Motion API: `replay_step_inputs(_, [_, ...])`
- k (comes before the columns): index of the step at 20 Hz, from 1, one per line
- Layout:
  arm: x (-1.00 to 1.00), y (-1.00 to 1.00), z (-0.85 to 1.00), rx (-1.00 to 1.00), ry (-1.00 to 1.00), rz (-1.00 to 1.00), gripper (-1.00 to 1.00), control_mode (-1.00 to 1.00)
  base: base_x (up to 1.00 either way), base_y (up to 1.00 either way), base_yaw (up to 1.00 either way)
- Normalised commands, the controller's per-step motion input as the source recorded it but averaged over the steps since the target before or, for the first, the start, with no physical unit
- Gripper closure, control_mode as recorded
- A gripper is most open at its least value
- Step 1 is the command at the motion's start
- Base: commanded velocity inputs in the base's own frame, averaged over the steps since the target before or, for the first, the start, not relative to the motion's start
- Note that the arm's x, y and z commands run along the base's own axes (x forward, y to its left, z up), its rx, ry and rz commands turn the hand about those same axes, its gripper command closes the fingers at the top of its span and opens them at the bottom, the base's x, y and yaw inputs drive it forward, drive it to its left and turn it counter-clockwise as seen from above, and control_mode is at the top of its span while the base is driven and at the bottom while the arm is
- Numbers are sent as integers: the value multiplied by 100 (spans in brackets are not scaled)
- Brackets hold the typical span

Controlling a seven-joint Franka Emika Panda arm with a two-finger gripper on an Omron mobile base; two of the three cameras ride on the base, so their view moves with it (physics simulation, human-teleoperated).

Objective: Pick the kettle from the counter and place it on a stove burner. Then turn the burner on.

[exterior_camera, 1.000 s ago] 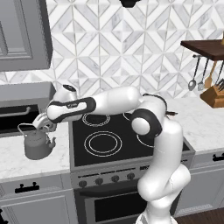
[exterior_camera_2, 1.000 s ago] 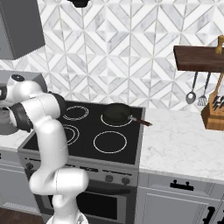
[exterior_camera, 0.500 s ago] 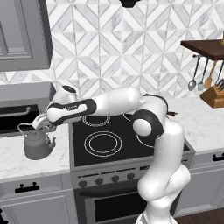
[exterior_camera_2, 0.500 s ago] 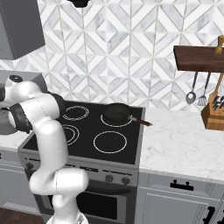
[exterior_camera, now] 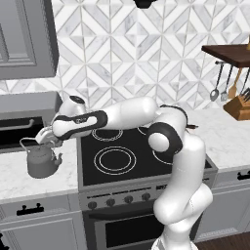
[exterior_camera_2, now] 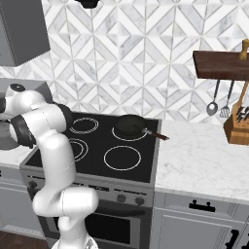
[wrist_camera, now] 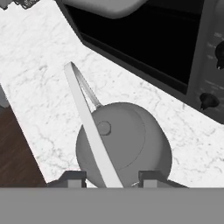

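While kettle (wrist_camera: 124, 144) sits on counter (wrist_camera: 39, 92), fingers (wrist_camera: 73, 176) spread wide, handle (wrist_camera: 89, 131) between them, not gripped.

One kettle (exterior_camera: 43, 162) stands on the counter (exterior_camera: 29, 181), and one black frying pan (exterior_camera_2: 130, 125) sits on the cooktop (exterior_camera_2: 97, 151). The cooktop bears four ring-marked burners. One knife block (exterior_camera_2: 238, 127) stands by three hanging utensils (exterior_camera_2: 218, 101).

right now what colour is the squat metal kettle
Dull grey squat metal kettle, clearest in the hand view.

Diamond-patterned grey-white tiled wall (exterior_camera: 141, 63), grey cabinets (exterior_camera: 24, 41), dark wood shelf (exterior_camera_2: 221, 65).
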Motion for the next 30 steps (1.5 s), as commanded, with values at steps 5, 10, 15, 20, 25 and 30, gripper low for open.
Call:
replay_step_inputs(5, [0,0,-1,0,1,0,100,-100,0,0,0])
replay_step_inputs(10, [0,0,0,0,0,0,100,-100,0,0,0])
replay_step_inputs(15, [-27,0,24,0,-10,0,100,-100,0,0,0])
replay_step_inputs(20, [-38,-22,62,0,-12,0,100,-100,0,0,0])
replay_step_inputs(25, [-40,-62,41,0,-2,-2,100,-100,0,0,0])
replay_step_inputs(30, [-40,-88,22,0,0,-4,100,-100,0,0,0])
